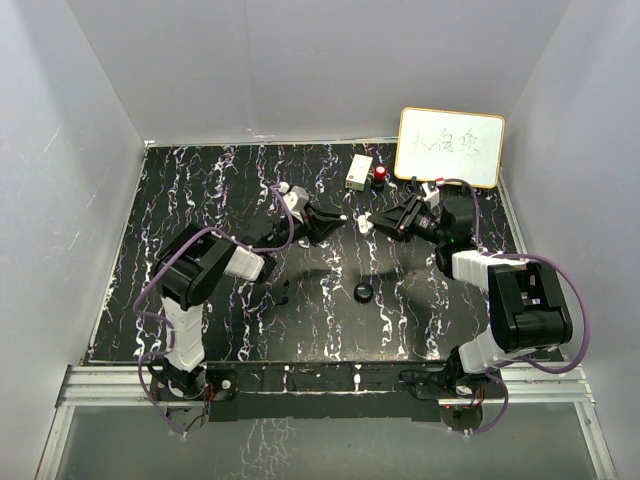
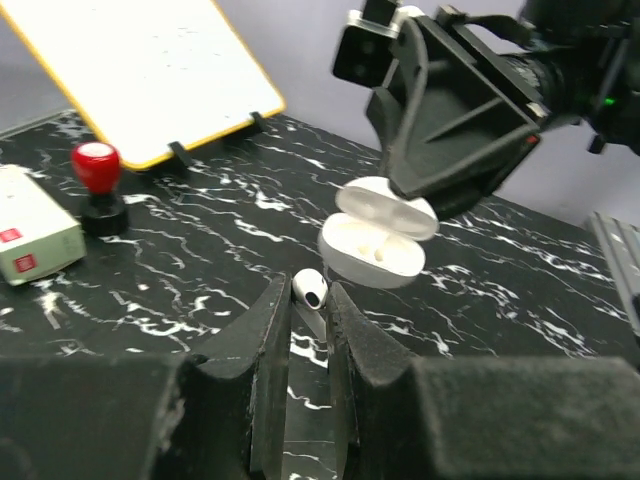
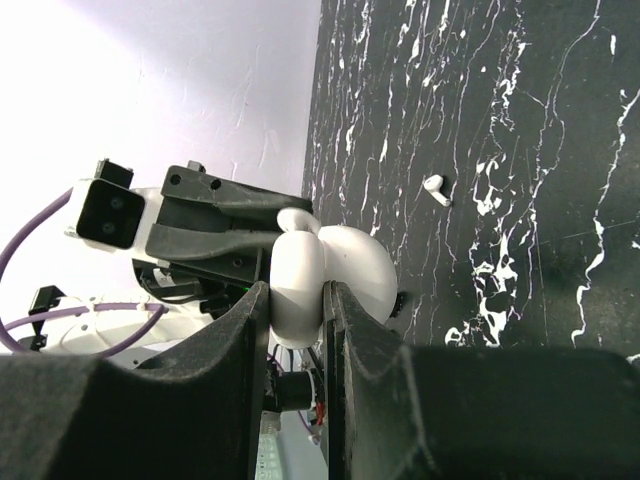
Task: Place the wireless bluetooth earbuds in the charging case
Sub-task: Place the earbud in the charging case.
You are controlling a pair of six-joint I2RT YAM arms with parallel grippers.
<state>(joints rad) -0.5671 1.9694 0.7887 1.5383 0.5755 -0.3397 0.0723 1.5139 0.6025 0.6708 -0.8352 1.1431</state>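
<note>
Two grippers each pinch something. The left gripper (image 2: 311, 300) holds a white earbud (image 2: 309, 288) at its tips. Just ahead of it, the right gripper (image 3: 297, 300) squeezes the open charging case (image 2: 372, 245). A second earbud (image 3: 435, 190) lies on the table (image 3: 520, 120), out past the right gripper.

Charging case (image 2: 372, 250): white, oval, lid hinged open with both wells showing; held above the table (image 3: 520, 100), clamped in the right gripper (image 3: 297, 295).
First earbud (image 2: 310, 289): white with a dark tip, pinched in the left gripper (image 2: 310, 296), just beside the case.
Second earbud (image 3: 435, 190): white, stemmed, lying loose on the table.
</note>
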